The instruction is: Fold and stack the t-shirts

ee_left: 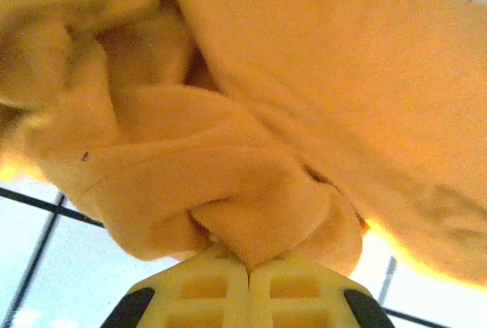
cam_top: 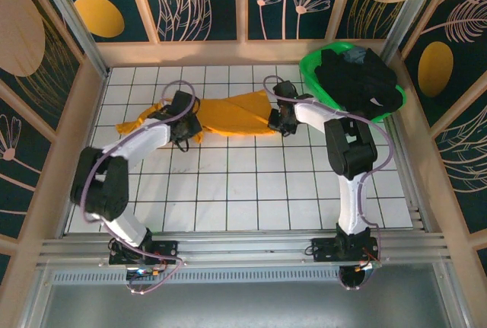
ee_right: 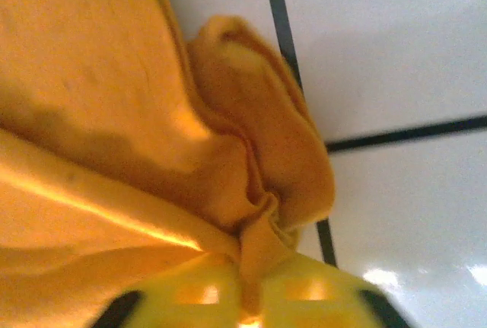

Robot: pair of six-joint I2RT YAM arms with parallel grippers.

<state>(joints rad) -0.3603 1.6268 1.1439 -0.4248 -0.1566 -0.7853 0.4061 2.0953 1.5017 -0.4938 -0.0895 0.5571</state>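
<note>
1 mustard-orange t-shirt [cam_top: 232, 117], far centre | left gripper [ee_left: 249, 269] clenched on it | right gripper [ee_right: 245, 291] clenched on it | 1 green basket [cam_top: 310, 66] far right, dark t-shirts [cam_top: 359, 81] uncounted

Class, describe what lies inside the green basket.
A heap of black t-shirts fills the green basket, spilling over its rim. Its floor and anything beneath the heap are covered.

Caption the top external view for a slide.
Left gripper and right gripper pinch the mustard-orange t-shirt; dark t-shirts fill the green basket.
</note>
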